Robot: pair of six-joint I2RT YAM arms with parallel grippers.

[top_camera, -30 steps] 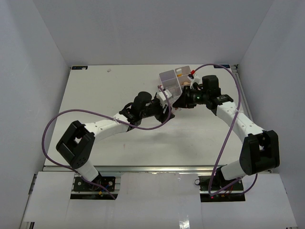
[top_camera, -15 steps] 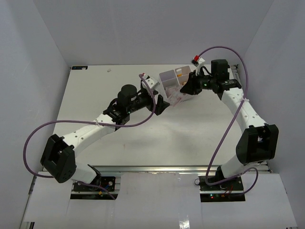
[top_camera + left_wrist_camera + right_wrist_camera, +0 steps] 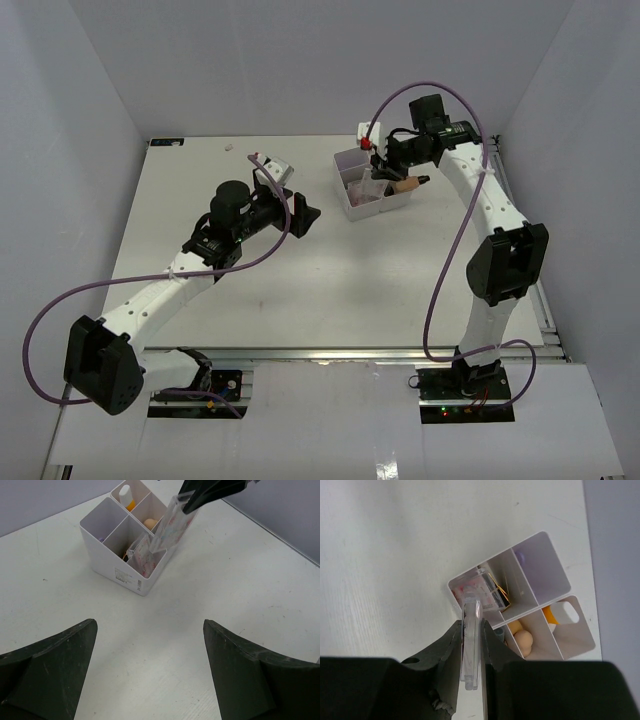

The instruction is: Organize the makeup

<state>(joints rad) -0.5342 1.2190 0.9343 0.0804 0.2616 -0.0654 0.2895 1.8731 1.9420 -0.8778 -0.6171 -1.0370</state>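
My right gripper (image 3: 471, 630) is shut on a flat clear pinkish case (image 3: 471, 645) and holds it edge-up over the near corner of the white four-compartment box (image 3: 555, 577). The case also shows in the left wrist view (image 3: 172, 525), tilted over the box (image 3: 102, 560). Another clear pinkish pack (image 3: 480, 592) lies in that compartment with something black and gold (image 3: 500, 594). The peach sponge (image 3: 523, 640) and the orange white-capped tube (image 3: 562, 614) sit in other compartments. A lilac item (image 3: 521, 557) lies in the far one. My left gripper (image 3: 150, 645) is open and empty over bare table.
The box (image 3: 350, 205) stands at the table's back right in the top view, under my right gripper (image 3: 383, 160). My left gripper (image 3: 305, 215) hovers left of it. A small white block (image 3: 277, 168) lies behind the left arm. Grey walls enclose the table.
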